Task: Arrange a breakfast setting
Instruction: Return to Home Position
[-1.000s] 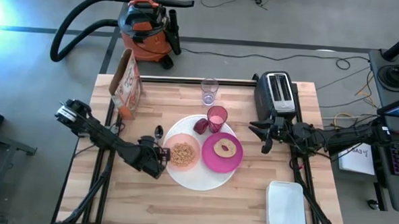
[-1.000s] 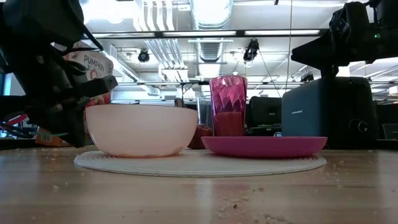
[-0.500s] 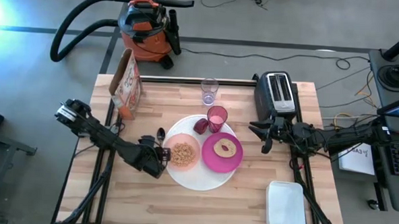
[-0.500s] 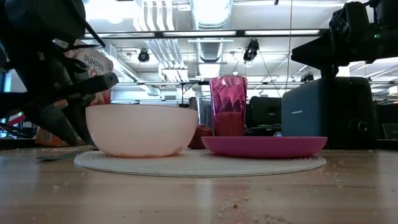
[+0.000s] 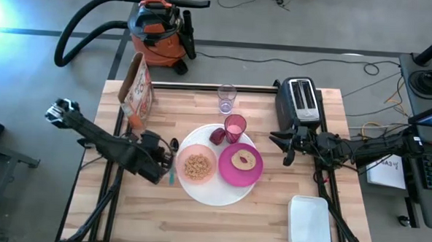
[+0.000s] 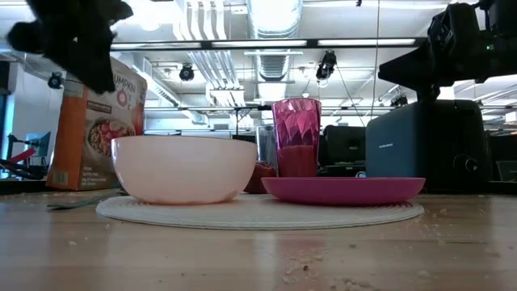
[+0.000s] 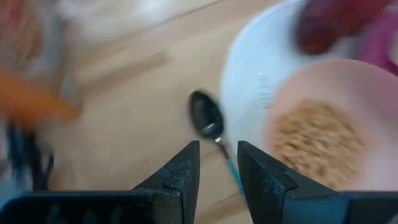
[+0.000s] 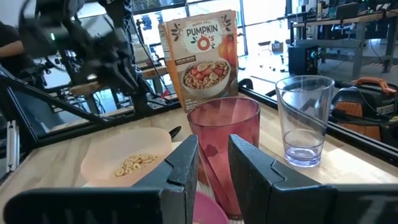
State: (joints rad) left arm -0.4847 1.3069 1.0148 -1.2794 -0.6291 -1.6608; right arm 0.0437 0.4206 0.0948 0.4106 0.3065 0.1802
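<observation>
One left end effector (image 7: pixel 217 155) hovers, fingers (image 7: pixel 181 177) parted, above the spoon (image 7: pixel 207 121).

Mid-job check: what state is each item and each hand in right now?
left hand: open, empty, over the teal-handled spoon.
right hand: open, empty.
teal-handled spoon: lying free on the table beside the white plate.
pale pink bowl: upright on white plate, cereal inside.
magenta plate: flat on white plate, food on it.
pink cup: upright.
clear glass: upright.
cereal box: upright.
</observation>
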